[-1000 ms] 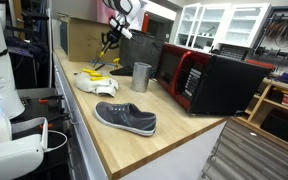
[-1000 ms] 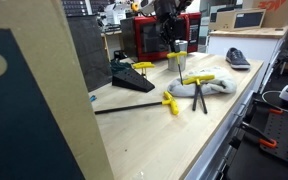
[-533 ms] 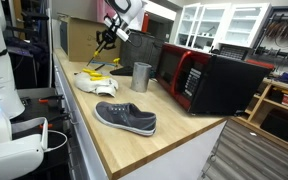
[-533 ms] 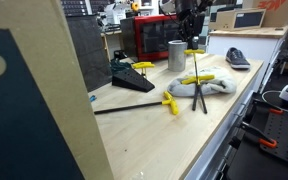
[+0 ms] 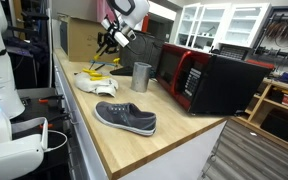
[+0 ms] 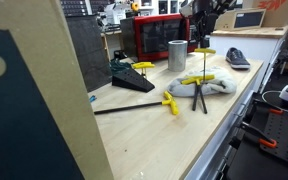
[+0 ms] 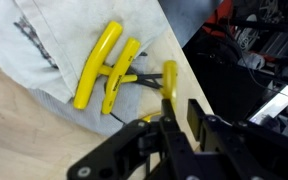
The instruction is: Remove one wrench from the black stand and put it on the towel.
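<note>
Gripper (image 7: 181,110): jaws drawn close on the yellow handle of a wrench (image 7: 170,80), whose shaft hangs beyond the fingertips. The wrench is in the air, above the table just beside the towel (image 7: 54,40) edge, not lying on it. On the towel lie two other wrenches (image 7: 97,62), side by side. In an exterior view the stand (image 6: 134,78) sits left of the towel, one yellow handle showing on it. Near the towel a loose wrench (image 6: 170,103) lies on the table.
</note>
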`<state>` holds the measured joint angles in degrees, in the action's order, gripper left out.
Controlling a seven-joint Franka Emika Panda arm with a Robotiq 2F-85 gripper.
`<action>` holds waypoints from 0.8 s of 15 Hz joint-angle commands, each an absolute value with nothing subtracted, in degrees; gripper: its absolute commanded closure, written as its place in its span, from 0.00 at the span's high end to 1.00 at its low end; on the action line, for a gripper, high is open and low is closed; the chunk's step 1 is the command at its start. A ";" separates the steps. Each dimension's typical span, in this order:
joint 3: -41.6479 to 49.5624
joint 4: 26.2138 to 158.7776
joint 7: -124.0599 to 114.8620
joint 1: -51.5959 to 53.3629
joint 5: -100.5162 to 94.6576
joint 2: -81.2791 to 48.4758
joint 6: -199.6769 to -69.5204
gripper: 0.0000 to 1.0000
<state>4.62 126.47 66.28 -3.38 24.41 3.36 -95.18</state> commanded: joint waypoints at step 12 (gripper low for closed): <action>0.00 126.79 42.44 -0.15 12.89 4.98 -109.96 1.00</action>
<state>2.00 126.70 49.57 -2.17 18.17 3.66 -107.31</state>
